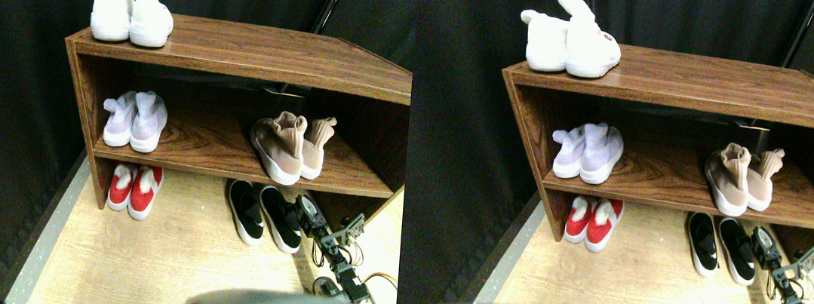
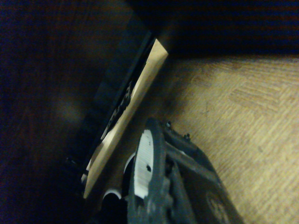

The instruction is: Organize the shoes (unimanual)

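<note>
A pair of tan knit sneakers (image 1: 278, 150) with white soles stands on the right of the middle shelf, the left one turned slightly. Below them on the floor, under the rack, sits a pair of black slip-ons (image 1: 280, 219) with white soles, toes toward me. My right gripper (image 1: 307, 207) is low on the floor, just right of the right slip-on and close beside it. The stereo view does not show whether they touch. In the wrist view the dark jaw frame lies over pale wood floor (image 2: 252, 102). A black shape with a cream edge (image 2: 135, 93) runs ahead of it.
The brown wooden rack (image 1: 248, 46) carries white shoes (image 1: 131, 15) on top and a lavender pair (image 1: 135, 119) on the left of the middle shelf. A red pair (image 1: 134, 187) stands underneath on the floor. Black curtain hangs behind. Orange cables (image 1: 383, 279) trail by my arm.
</note>
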`<state>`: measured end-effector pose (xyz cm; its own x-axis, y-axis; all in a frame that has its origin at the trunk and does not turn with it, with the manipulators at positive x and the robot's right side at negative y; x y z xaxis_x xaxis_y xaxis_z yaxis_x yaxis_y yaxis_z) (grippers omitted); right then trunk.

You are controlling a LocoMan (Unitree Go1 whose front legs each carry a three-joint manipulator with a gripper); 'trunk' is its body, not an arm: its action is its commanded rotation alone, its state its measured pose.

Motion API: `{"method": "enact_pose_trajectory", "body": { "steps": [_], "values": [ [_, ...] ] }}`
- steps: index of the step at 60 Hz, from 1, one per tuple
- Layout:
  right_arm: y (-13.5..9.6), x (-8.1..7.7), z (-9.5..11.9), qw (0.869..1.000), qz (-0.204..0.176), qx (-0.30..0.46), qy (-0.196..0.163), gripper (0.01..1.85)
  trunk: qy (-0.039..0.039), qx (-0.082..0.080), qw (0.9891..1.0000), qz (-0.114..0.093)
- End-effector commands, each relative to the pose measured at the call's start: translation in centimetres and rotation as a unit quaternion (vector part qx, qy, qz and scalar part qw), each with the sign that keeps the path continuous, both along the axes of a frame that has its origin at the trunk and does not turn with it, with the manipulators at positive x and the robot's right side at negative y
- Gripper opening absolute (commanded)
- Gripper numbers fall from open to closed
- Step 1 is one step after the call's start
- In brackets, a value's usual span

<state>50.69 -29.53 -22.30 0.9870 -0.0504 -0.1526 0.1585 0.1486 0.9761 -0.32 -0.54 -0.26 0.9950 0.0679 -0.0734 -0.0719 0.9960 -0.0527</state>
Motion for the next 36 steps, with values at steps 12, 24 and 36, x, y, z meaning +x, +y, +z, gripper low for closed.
{"method": "enact_pose_trajectory", "body": {
  "steps": [12,24,36],
  "values": [
    [1.3,-0.1,-0.1,1.000,-0.006,0.022,-0.011,0.06,0.0109,-0.015,0.9997,0.013],
    [2.3,-0.3,-0.4,0.999,-0.007,0.036,-0.002,0.06,0.0128,-0.017,0.9996,0.018],
    [3.0,-0.5,-0.4,0.999,-0.016,0.049,0.004,0.06,0.0144,-0.019,0.9995,0.019]
  ]
}}
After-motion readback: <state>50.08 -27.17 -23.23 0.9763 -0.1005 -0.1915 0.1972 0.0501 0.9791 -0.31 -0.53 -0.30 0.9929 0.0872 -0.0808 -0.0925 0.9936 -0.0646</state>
